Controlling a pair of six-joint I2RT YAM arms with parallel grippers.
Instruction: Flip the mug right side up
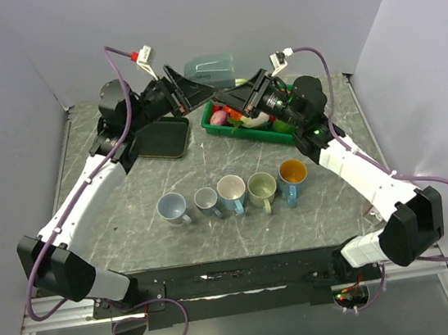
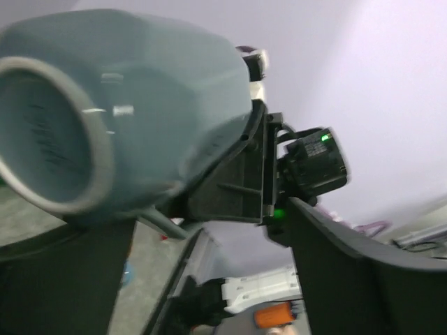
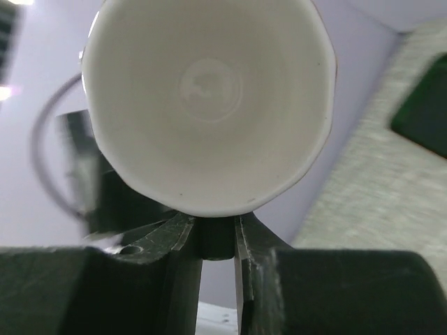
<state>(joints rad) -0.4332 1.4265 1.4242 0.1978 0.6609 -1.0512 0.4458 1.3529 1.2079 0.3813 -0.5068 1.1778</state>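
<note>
A pale blue-grey mug (image 1: 212, 67) with a white inside is held in the air at the back of the table, lying on its side between the two grippers. My right gripper (image 1: 241, 92) is shut on its handle; in the right wrist view the mug's open mouth (image 3: 209, 98) faces the camera, just above the closed gripper (image 3: 218, 230). My left gripper (image 1: 189, 89) is open. In the left wrist view the mug's base (image 2: 49, 139) shows at the upper left, above the spread gripper (image 2: 209, 279), with the right gripper behind it.
Several upright mugs stand in a row mid-table, from a blue one (image 1: 173, 208) to an orange one (image 1: 292, 172). A green bin (image 1: 223, 130) of colourful items and a dark tray (image 1: 162, 137) lie under the raised arms. Walls close the back and sides.
</note>
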